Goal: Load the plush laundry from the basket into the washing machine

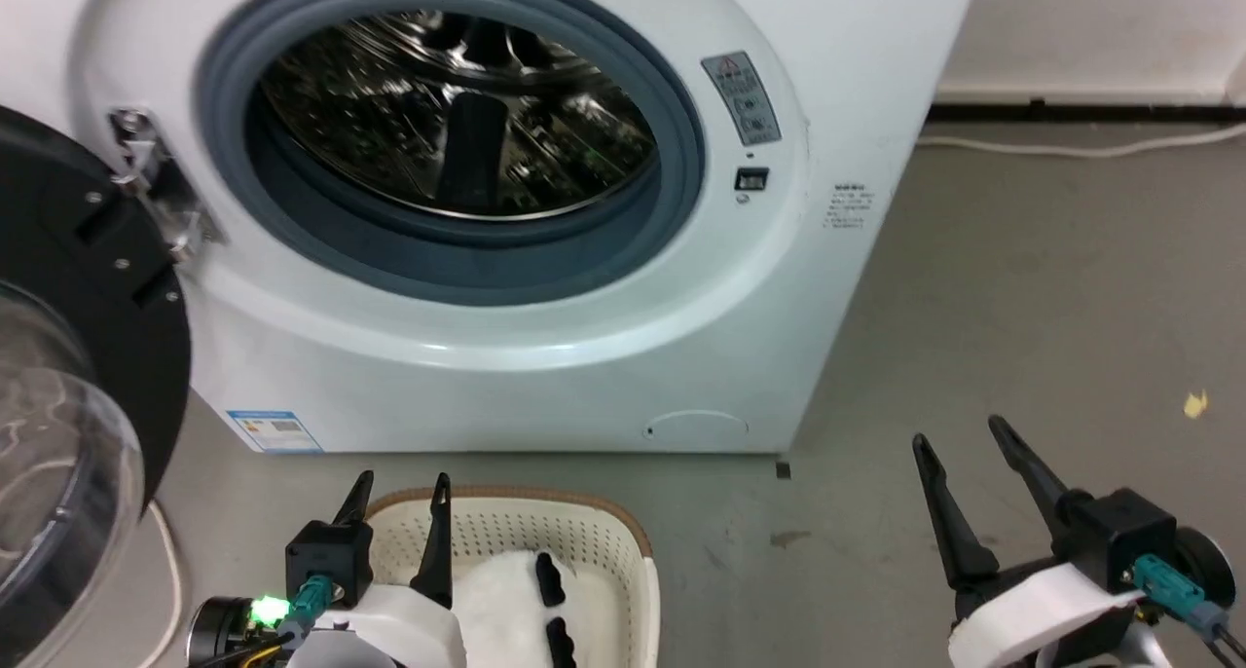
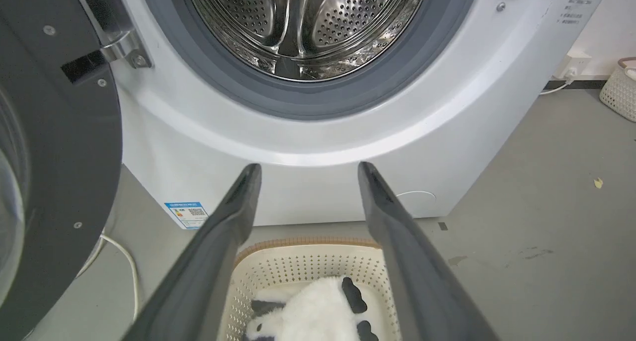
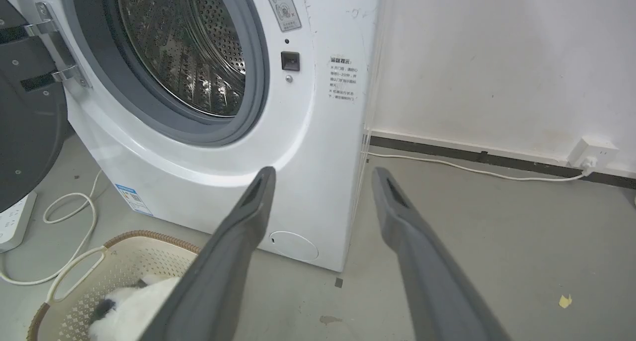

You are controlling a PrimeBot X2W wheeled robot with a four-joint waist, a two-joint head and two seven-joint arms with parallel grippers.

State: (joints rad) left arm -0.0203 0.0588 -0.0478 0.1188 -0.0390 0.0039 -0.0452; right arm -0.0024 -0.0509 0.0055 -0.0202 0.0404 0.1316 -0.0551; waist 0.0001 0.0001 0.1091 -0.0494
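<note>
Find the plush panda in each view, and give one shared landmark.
Head view: plush laundry at the bottom edge, left of centre, in the basket.
Left wrist view: plush laundry at bottom centre.
Right wrist view: plush laundry in the bottom-left corner.
Shared landmark: blue label low on the washing machine front.

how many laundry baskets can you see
2. A cream perforated plastic basket with a brown woven-look rim sits before the white washing machine; a second pale perforated basket, partly cut off, stands by the wall. More may be hidden.
</note>
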